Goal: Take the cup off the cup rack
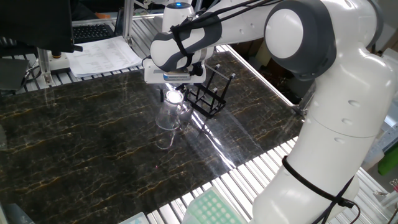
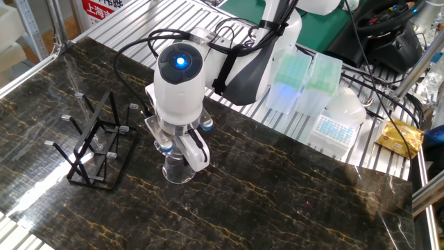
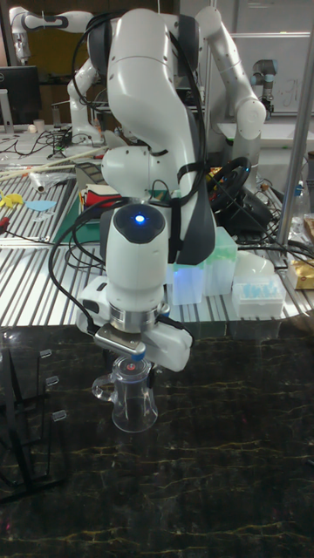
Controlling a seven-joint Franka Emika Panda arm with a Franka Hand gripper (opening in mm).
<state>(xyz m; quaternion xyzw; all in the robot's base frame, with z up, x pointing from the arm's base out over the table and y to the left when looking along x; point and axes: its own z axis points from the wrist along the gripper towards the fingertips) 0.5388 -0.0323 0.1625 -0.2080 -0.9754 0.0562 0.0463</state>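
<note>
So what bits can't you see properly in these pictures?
- Gripper fingertips: hidden by the white hand body in both fixed views, so whether it grips is unclear.
- Cup rim: blurred by glare in one fixed view.
- Cup rack: cut off by the tall view's left edge.
- Whether the cup touches the table: unclear.

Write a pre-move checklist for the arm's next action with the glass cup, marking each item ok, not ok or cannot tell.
1. Small clear glass cup is off the black wire cup rack: ok.
2. Cup stands upright on the dark marble-patterned table: ok.
3. Claw is directly over the cup's top: ok.
4. Claw has let go of the cup: cannot tell; the fingers are hidden by the wrist.
5. Rack is apart from the cup, with a gap between them: ok.
6. Table beside the cup, away from the rack, is bare: ok.
</note>
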